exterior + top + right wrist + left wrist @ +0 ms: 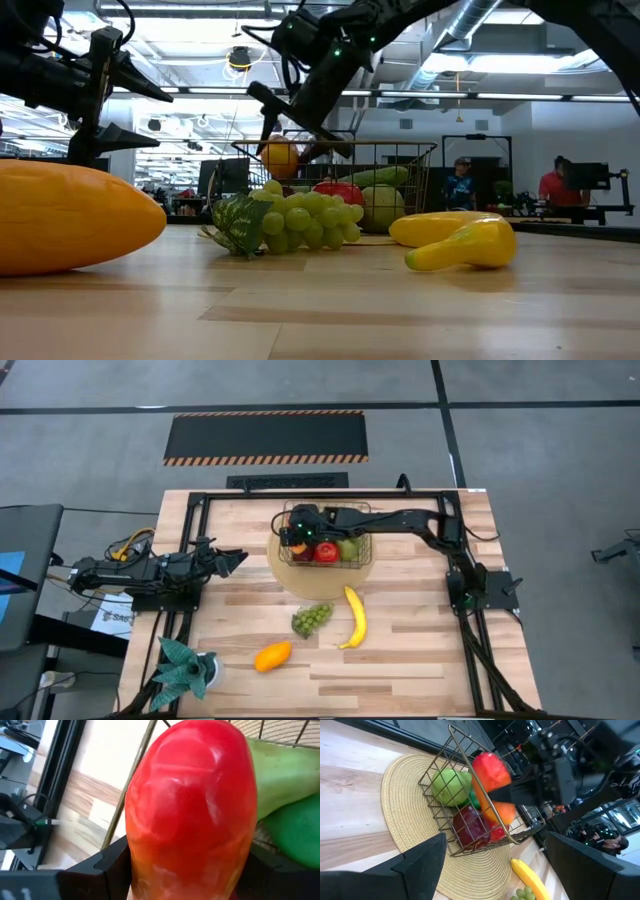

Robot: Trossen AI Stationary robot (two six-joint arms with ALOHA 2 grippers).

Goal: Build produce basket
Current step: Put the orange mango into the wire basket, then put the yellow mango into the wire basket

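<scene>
**Mango held in the basket, three pieces left outside**

Left gripper (232, 561) parked off to the side of the mat, fingers spread wide and holding nothing; aimed toward the basket (362, 510) from well apart, so likely kept clear to leave the other arm room (a waiting pose, by the look of it).

On the bare table, nearer the front edge than either set of fingers: orange-yellow fruit (272, 656) lying just beside the teal potted plant (185, 668); green grapes (311, 618) next along; yellow banana (353, 617) touching or nearly touching the grapes' side; all three well apart from both grippers and not yet collected.

Round tan mat (290, 578) under the basket, presumably to mark the spot and keep the wire from sliding.

Right gripper (300, 528) reached across into the basket's left half, fingers clamped on the red-orange mango (190, 815); mango pinched between the pads with its red end pointing forward past the fingertips, probably so it can go down lengthwise into the gap.

Directly beyond the fingers, inside the wire: green pear (451, 786), a dark red apple (470, 826) and a cucumber (378, 177) lying across the back; mango's lower end already down among them, so release judged due now.

Next call: open and leave the mango with the fruit beneath; risk of it rolling against the mesh wall.
</scene>
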